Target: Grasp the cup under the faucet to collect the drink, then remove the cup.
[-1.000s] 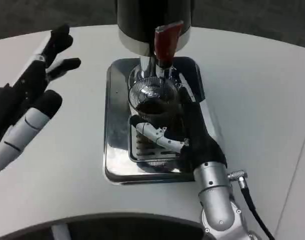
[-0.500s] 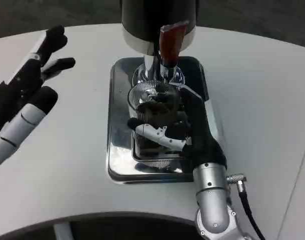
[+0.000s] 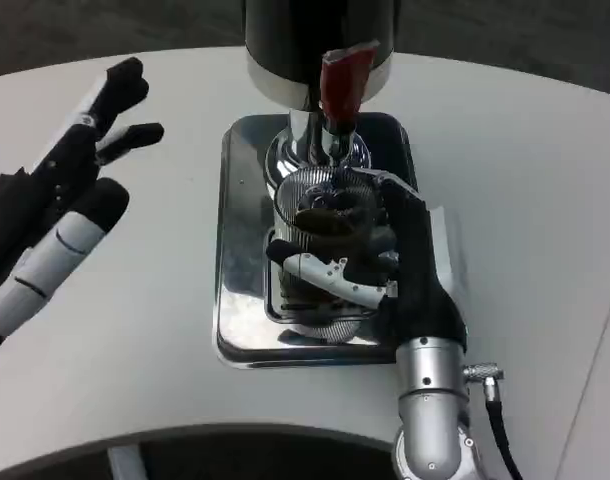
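Head view: a ribbed clear cup point(image 3: 320, 215) holding dark drink sits on the steel tray point(image 3: 240, 250) below the red-handled faucet point(image 3: 343, 85); right hand point(image 3: 385, 265) fingers wrap it; left hand point(image 3: 60, 200) hovers over the white surface point(image 3: 135, 330), fingers spread.

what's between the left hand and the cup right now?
Head view: bare white table, then the left rim of the steel drip tray. The left hand is open, off to the side; the right hand holds the cup.

1 head view, steep downward look, close over the white table point(image 3: 545, 180)
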`<act>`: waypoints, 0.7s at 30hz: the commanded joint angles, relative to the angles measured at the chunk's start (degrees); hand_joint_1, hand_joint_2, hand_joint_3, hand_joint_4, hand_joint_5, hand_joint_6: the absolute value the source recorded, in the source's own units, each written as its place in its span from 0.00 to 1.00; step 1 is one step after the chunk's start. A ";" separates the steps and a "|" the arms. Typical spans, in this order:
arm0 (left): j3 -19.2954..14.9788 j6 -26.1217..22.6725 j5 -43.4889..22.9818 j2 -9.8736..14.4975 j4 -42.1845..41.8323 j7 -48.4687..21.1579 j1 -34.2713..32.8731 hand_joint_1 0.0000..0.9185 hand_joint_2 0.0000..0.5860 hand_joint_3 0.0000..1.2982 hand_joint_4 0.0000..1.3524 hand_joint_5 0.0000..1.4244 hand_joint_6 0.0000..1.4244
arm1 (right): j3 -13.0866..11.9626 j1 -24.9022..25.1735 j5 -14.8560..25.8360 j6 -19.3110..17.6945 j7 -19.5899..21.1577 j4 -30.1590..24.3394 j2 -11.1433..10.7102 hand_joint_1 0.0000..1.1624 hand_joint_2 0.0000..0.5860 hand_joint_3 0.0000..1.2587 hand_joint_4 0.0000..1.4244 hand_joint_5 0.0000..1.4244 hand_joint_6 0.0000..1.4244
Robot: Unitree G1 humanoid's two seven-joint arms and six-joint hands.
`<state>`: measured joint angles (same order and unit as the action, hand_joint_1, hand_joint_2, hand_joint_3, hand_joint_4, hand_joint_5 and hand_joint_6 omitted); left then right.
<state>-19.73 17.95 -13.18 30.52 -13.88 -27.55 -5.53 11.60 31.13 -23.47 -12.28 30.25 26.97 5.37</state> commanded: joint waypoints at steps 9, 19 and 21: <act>0.91 -0.37 0.71 0.31 -0.25 0.08 0.70 0.00 0.36 0.01 0.00 0.07 0.02 | 1.51 -5.75 -3.08 -0.34 -0.42 -9.54 0.38 0.97 0.12 0.56 0.62 0.67 0.91; 0.61 0.13 2.99 1.17 -0.94 0.09 2.55 0.00 0.35 0.00 0.00 0.03 0.00 | 3.37 -11.26 -4.87 1.98 -5.98 -18.33 -0.69 0.97 0.14 0.55 0.62 0.66 0.92; 0.12 0.61 5.08 1.81 -1.26 0.45 3.42 0.00 0.34 0.00 0.00 0.00 0.00 | 3.67 -12.60 -4.89 2.35 -6.75 -19.90 -0.65 0.98 0.14 0.55 0.62 0.66 0.92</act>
<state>-19.18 17.90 -10.27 31.37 -14.20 -27.53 -3.79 14.76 19.82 -28.33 -9.49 23.84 10.28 4.33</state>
